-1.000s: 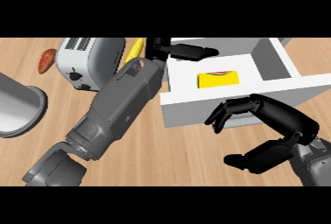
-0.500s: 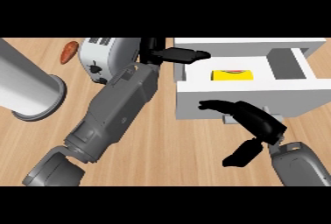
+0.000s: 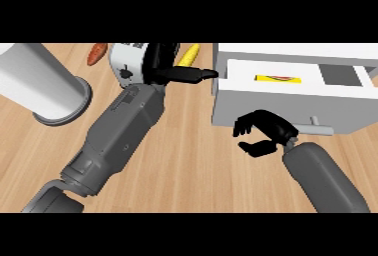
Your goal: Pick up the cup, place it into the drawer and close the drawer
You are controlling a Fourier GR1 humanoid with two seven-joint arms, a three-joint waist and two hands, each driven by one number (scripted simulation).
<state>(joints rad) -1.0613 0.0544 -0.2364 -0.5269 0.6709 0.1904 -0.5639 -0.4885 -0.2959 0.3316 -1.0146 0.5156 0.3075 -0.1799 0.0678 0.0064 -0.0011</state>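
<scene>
My left hand (image 3: 168, 72) was up by the left edge of the white box-shaped drawer (image 3: 295, 97). Its fingers (image 3: 196, 74) pointed ahead, and only its thumb pointed at the drawer's side. The thumb's tip was right at that edge, but I could not tell if it touched it. That hand held nothing.

My right hand (image 3: 264, 129) was low in front of the drawer's white front. Its fingers (image 3: 255, 122) were curled in, with the thumb tucked under them and nothing in between. The small grey drawer handle (image 3: 319, 130) stuck out just to the right of that hand, and the hand was not on it.

The drawer was pulled open. The little yellow cup with a red mark (image 3: 279, 78) lay inside it, near the middle.

My long grey left forearm (image 3: 122, 135) crossed the light wooden counter (image 3: 192, 165). A big pale grey round can (image 3: 37, 82) stood far to the left. A white toaster (image 3: 127, 62) sat behind my left hand, with an orange-red lump (image 3: 97, 53) on one side and a long yellow thing (image 3: 189, 54) on the other.
</scene>
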